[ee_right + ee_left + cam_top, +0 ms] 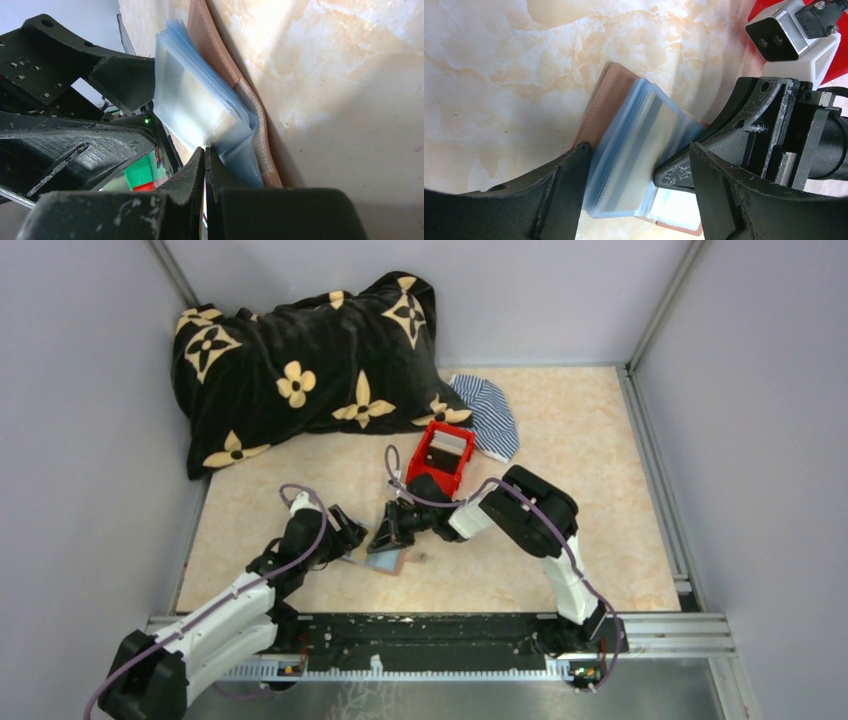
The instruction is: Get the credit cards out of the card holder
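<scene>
Stage: early, no cards seen out | card holder (604,105) open on surface (499,75) | left fingers (559,195) wide, straddling its clear sleeves (639,135) | right fingers (190,185) closed at sleeve edge, hold unclear

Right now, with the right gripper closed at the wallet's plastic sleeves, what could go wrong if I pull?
1. The right gripper is shut at the edge of the clear sleeves; whether it pinches a card or only plastic is unclear, so pulling may drag the whole card holder.
2. The left gripper stands open astride the sleeves, gripping nothing, so the holder seems unanchored.
3. Both grippers sit close together; a sideways move could knock them.
</scene>
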